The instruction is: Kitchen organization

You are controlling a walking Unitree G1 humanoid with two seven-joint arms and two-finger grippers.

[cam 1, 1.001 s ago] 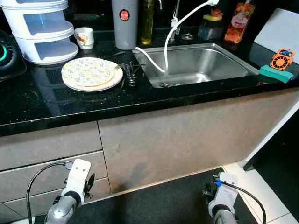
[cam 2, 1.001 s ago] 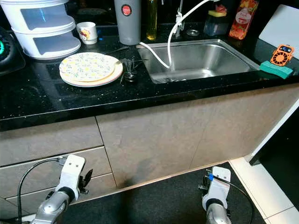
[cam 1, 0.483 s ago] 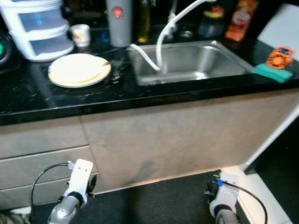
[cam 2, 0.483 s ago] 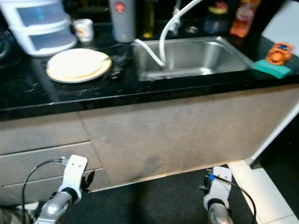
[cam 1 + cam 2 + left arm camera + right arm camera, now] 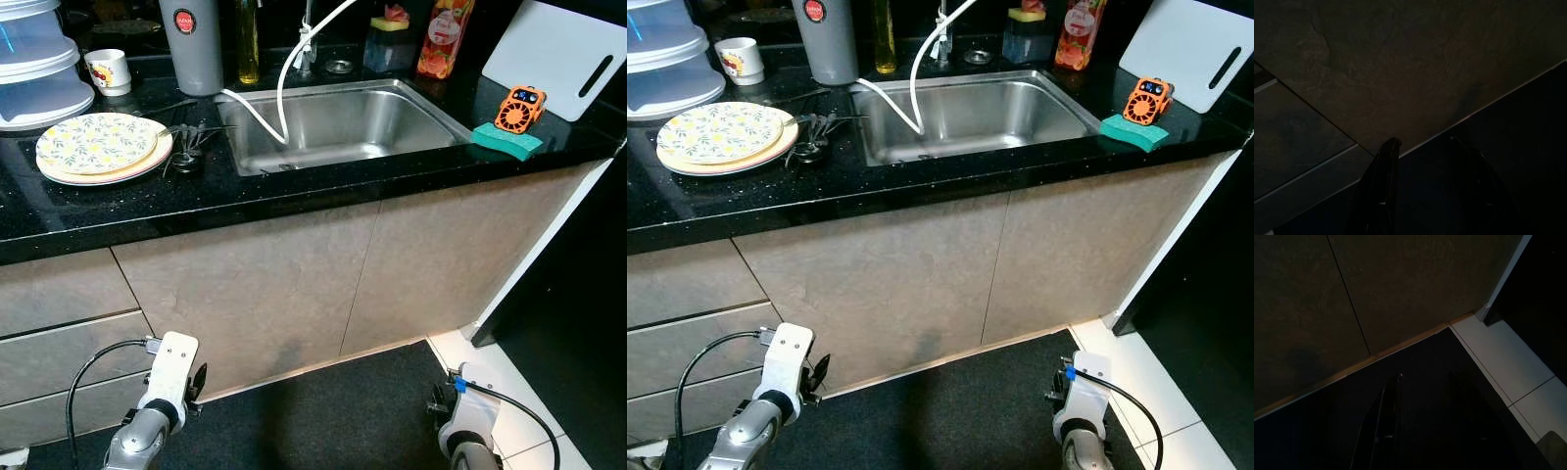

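Black speckled tabletop (image 5: 294,191) over grey cabinet fronts (image 5: 265,284). Steel sink (image 5: 338,122) set in near the tabletop's middle, white hose (image 5: 279,98) curling down into it. Stacked floral plates (image 5: 98,147) toward the left end, near the front edge; dark utensils (image 5: 188,147) just beside them, between plates and sink. Grey tumbler (image 5: 191,47), small mug (image 5: 108,70) and oil bottle (image 5: 246,44) along the back edge. Green sponge (image 5: 506,141) with an orange gadget (image 5: 519,108) at the right end, white cutting board (image 5: 558,61) leaning behind. Left pincer (image 5: 1422,188) and right pincer (image 5: 1425,423) both hang low before the cabinets over dark floor mat (image 5: 333,411); each shows its two fingers apart, gripping nothing.
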